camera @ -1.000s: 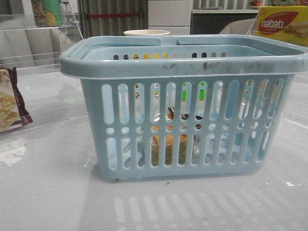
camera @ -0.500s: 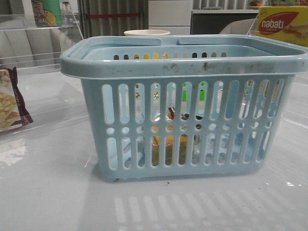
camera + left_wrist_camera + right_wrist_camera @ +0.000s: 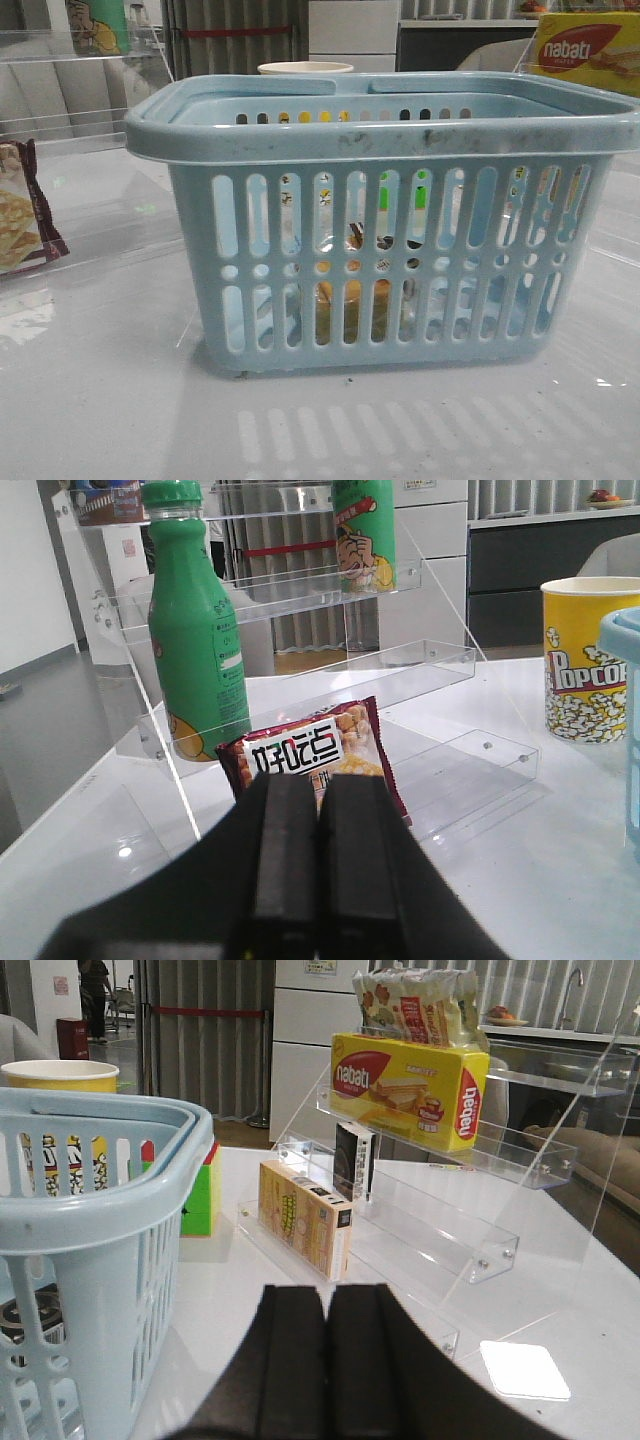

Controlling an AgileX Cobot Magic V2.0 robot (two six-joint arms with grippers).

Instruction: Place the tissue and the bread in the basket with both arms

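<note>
Front view: golden-brown bagged bread (image 3: 350, 300) lies inside the light-blue slotted plastic basket (image 3: 380, 140); left fingers (image 3: 318, 865) and right fingers (image 3: 325, 1360) are closed, empty.

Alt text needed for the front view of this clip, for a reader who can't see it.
A large light-blue basket fills the view on a white table, with the bagged bread visible through its slots. A maroon-edged cracker pack sits at far left and a yellow nabati box at upper right; no arms show.
</note>
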